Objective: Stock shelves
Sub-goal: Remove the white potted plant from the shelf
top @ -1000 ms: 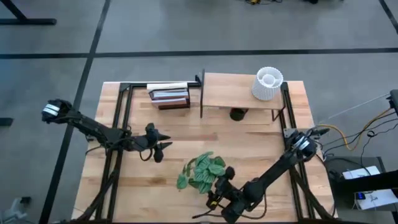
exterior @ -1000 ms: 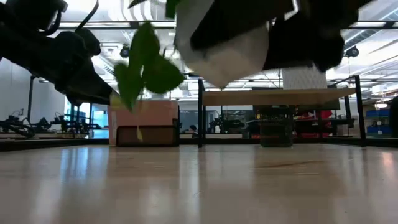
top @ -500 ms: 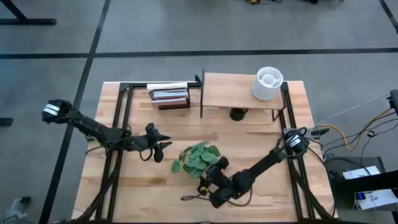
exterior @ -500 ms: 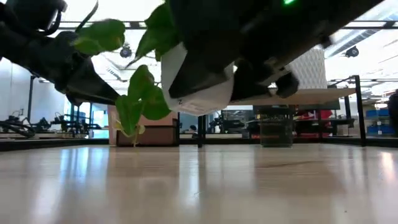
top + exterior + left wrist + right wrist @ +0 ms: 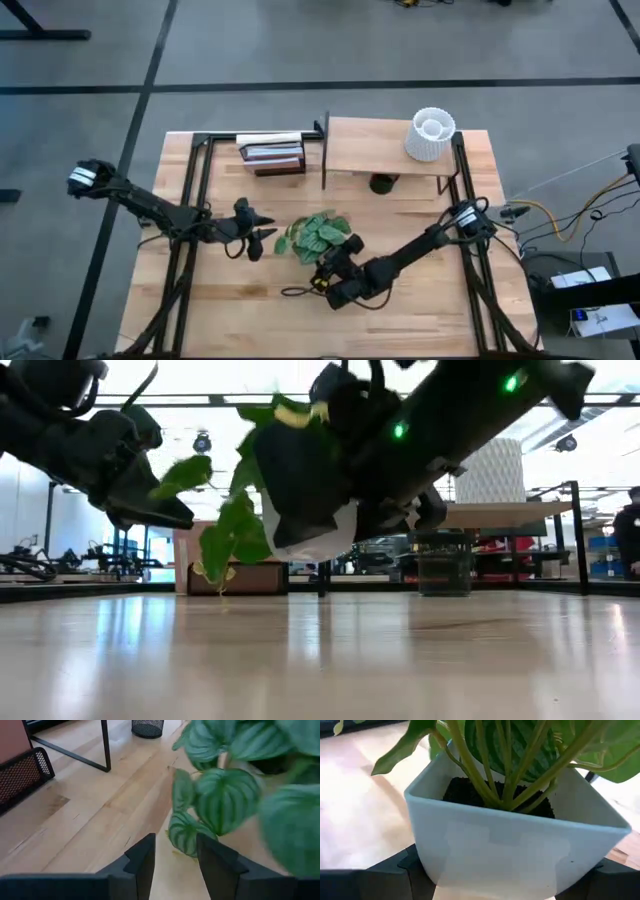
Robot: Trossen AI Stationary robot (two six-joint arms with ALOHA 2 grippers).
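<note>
The right gripper (image 5: 335, 272) is clamped on a white square pot (image 5: 510, 855) w/ a green-leafed plant (image 5: 315, 236) — the right wrist view shows a dark finger pressed against each side of the pot wall. In the low view the pot (image 5: 320, 540) hangs clear of the tabletop (image 5: 320, 660), tilted, leaves drooping to one side.

The shelves (image 5: 385, 148) stand at the far edge of the table, right of centre: black frame, pale board on top. They are well apart from the right gripper, which sits mid-table, nearer the front edge and left of the shelf unit. A white ribbed vase (image 5: 431, 134) stands on the board's right end; a dark mesh cup (image 5: 381, 184) sits on the table under the board's front edge, also seen in the low view below the board (image 5: 500, 515).

Left of the shelves, touching or just beside its left upright, is a dark rack (image 5: 272, 155) holding books or similar — can't tell which.

The left gripper (image 5: 262, 238) hovers mid-table, left of the plant, leaves just beside its tips. Its fingers (image 5: 142, 865) stand a narrow gap apart w/ nothing between them; the left wrist view looks past them at striped leaves (image 5: 225, 795) close ahead and the shelf's black leg (image 5: 106, 745) farther off.
</note>
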